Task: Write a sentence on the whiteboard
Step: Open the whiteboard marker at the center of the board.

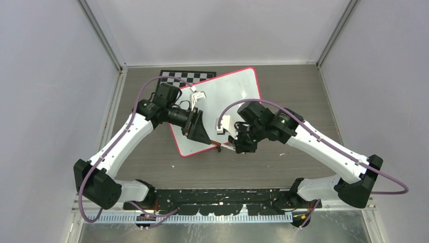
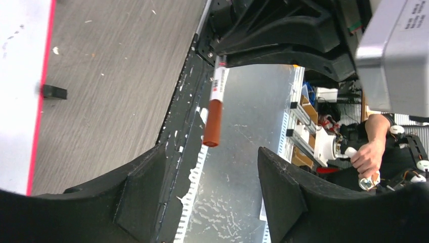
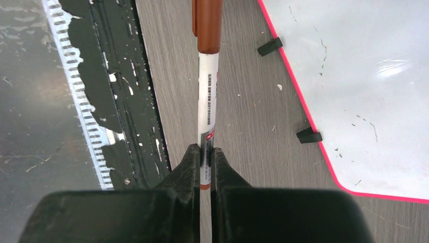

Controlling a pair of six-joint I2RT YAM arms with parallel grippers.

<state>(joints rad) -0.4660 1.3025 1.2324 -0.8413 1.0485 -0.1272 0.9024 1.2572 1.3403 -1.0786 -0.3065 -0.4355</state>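
Brown-capped white plastic marker (image 3: 207, 96) is clamped at its tail by right gripper (image 3: 205, 154). Left gripper (image 2: 211, 159) jaws spread, short of cap (image 2: 213, 121). Off-centre pull may twist marker loose.

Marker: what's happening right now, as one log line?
right gripper shut on marker | brown cap on | left gripper open, facing cap | whiteboard: no sentence seen

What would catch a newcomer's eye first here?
The tilted whiteboard in the middle of the top view, blank apart from faint smudges. Just off its near edge, the right gripper pinches a marker by its tail. Its brown cap is on and points at the open left gripper.
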